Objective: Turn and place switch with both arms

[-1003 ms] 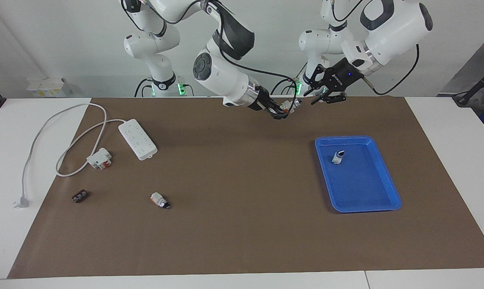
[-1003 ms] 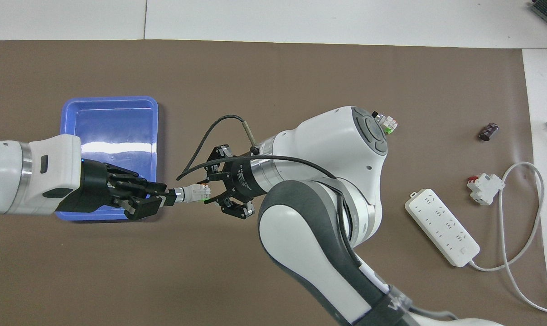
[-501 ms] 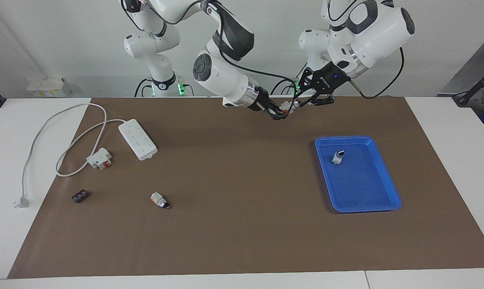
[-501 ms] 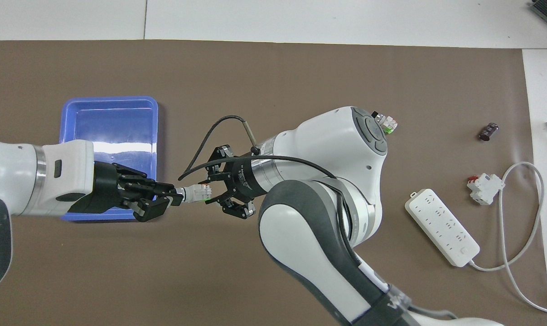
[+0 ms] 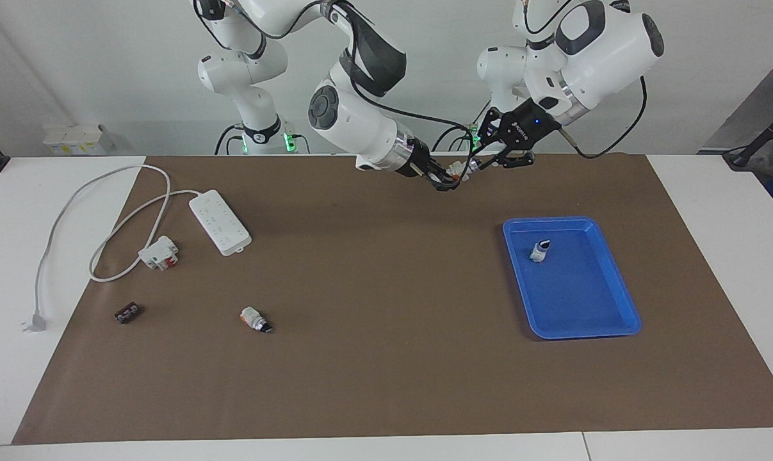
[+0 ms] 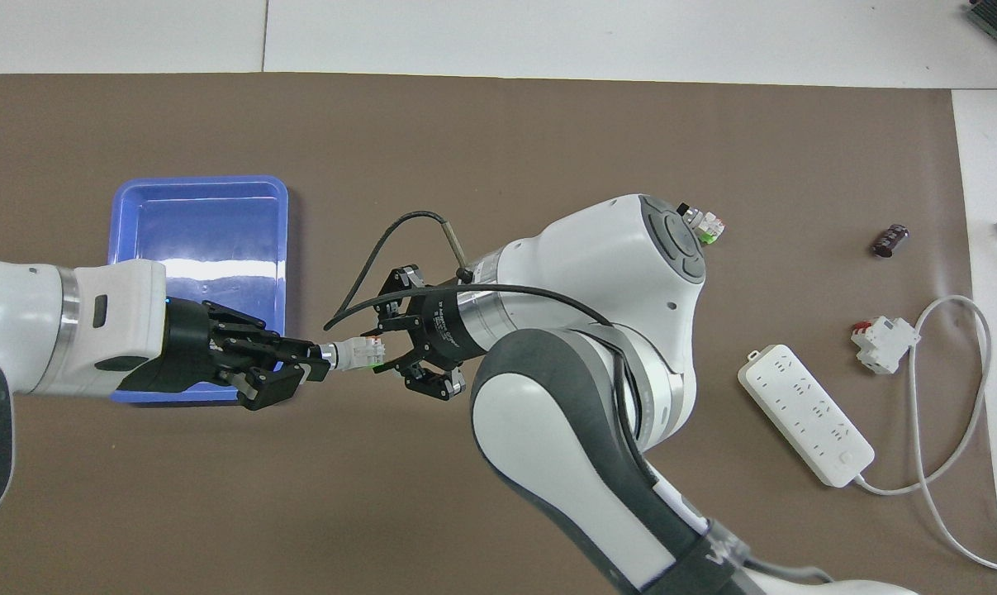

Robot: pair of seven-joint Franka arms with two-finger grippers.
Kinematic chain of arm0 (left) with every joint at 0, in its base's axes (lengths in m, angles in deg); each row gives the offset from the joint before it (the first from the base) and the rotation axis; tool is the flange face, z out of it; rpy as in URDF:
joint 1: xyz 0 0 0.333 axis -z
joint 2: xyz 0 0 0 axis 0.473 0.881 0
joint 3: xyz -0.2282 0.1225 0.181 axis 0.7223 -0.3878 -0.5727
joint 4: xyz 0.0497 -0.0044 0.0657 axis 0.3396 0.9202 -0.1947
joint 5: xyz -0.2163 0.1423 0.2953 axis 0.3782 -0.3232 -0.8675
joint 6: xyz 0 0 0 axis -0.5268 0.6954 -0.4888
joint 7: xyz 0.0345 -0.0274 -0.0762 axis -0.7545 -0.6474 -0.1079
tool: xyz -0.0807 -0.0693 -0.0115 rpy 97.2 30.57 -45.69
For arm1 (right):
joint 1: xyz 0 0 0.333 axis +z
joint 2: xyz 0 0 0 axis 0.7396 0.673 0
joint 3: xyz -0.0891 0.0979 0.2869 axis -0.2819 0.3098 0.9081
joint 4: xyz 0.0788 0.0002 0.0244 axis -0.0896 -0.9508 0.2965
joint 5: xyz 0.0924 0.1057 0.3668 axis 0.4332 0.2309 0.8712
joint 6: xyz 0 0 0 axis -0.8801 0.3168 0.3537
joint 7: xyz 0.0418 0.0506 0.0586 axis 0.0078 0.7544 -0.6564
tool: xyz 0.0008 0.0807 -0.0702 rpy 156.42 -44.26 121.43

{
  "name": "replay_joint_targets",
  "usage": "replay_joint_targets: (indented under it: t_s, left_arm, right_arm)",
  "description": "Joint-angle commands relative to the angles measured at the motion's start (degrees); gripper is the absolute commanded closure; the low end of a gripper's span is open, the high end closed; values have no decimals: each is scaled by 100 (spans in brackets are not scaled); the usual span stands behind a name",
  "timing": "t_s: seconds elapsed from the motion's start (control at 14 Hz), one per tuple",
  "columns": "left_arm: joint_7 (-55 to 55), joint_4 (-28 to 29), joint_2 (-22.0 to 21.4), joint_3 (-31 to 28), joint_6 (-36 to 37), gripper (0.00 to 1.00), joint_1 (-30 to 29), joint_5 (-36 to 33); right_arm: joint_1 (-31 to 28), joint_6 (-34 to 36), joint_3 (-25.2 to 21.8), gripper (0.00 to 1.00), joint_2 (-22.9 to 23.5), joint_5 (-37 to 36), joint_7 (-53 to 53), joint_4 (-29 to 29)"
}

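My right gripper (image 5: 448,177) is shut on the white body of a switch (image 5: 460,170) and holds it level in the air over the middle of the mat. In the overhead view the right gripper (image 6: 389,354) holds this switch (image 6: 353,354) with its end pointing at my left gripper (image 6: 310,368). The left gripper (image 5: 485,162) is at that free end of the switch. A second switch (image 5: 540,250) stands in the blue tray (image 5: 591,301). A third switch (image 5: 255,319) lies on the mat toward the right arm's end.
The blue tray (image 6: 201,207) is partly covered by my left arm in the overhead view. A white power strip (image 5: 219,222) with its cord, a white-and-red block (image 5: 159,252) and a small dark block (image 5: 127,313) lie toward the right arm's end.
My left gripper has moved in toward the free end of the switch held by the right gripper, then stayed there. The right arm and its switch have stayed put.
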Motion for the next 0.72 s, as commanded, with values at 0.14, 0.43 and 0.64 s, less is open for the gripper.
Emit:
replay_joint_targets:
  t_s: [0.14,0.43,0.64]
  left_arm:
    - [301,235,-231,-76,24,72,-23,199]
    - [416,244,-239,-76,33,72,-76,208]
    - [460,297,-265,-85,33,73,-76,208]
  right_arm:
    - [-7,-4,13,100,-60,-8,42,-10]
    - [-51,49,13,100,-60,-8,25,7]
    - [-103,40,4,100,-69,-8,-10,7]
